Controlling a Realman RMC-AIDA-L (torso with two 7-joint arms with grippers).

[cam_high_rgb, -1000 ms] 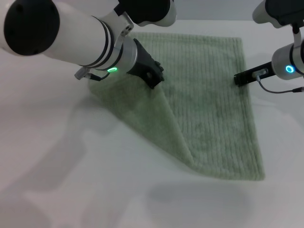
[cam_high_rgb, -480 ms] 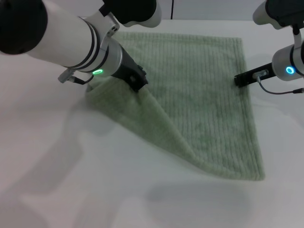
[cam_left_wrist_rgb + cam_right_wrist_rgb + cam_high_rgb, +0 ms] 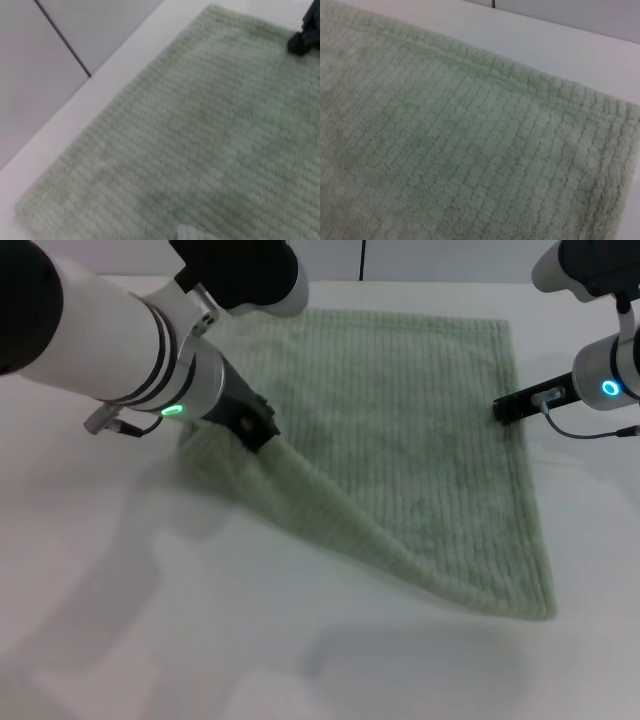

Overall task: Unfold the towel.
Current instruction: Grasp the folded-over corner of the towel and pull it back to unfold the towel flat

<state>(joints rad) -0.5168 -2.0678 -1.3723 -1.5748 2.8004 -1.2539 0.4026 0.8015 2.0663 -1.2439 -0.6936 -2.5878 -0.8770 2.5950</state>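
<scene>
The pale green ribbed towel [image 3: 430,430] lies on the white table [image 3: 150,640], its near-left part still folded over as a diagonal flap [image 3: 300,500]. My left gripper [image 3: 256,431] is shut on the corner of that flap and holds it slightly raised over the towel's left side. My right gripper [image 3: 511,406] rests at the towel's right hem, low against the cloth. The left wrist view looks across the flat towel [image 3: 210,140] to the right gripper [image 3: 306,37] far off. A close view of a hemmed towel corner [image 3: 470,150] fills the right wrist view.
White table surface [image 3: 120,570] surrounds the towel on the left and near sides. A wall with a dark seam [image 3: 60,35] runs behind the table's far edge. A cable [image 3: 590,432] hangs from the right wrist.
My left gripper has moved left and slightly toward me with the towel corner, dragging the flap outward and flattening the fold. The right arm has stayed put.
</scene>
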